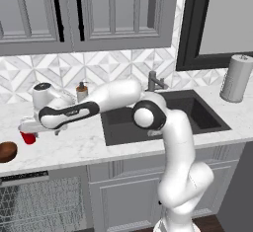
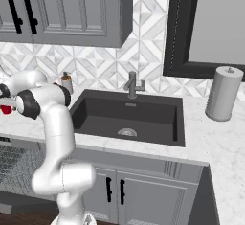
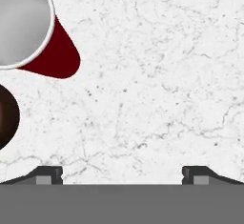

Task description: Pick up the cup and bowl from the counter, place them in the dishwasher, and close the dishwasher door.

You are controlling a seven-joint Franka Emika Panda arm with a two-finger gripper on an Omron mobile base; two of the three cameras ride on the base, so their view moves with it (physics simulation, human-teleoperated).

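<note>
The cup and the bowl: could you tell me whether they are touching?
Apart. The hand view shows a strip of white counter between the cup and the bowl.

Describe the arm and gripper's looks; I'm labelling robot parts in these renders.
The arm is glossy white, built of rounded tubular links with dark grey round caps at the joints and a black band along the forearm. No cables show. The gripper has two small dark finger tips with lighter grey pads.
</note>
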